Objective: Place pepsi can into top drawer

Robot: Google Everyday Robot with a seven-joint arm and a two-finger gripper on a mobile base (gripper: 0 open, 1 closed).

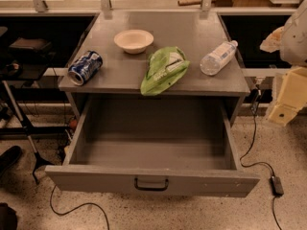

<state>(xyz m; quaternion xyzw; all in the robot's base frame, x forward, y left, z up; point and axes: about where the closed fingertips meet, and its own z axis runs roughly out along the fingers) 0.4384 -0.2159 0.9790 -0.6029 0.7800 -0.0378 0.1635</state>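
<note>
The grey cabinet top (192,37) is the biggest thing here, and the top drawer (96,178) under it is pulled wide open with nothing inside. The gripper (288,99) hangs at the far right side, off the cabinet and higher than its top. I cannot tell if it is squeezed tight or let loose, but it holds nothing. To get to the can, it may have to cross the whole top. On the way it could bump the green bag (164,70), which already sticks out over the front edge and might drop into the drawer. It could knock the water bottle (217,57), or push the bowl (134,40). The pepsi can (85,67) lies on its side at the left edge, well apart from the gripper. It is round, so a poke could roll it off.
</note>
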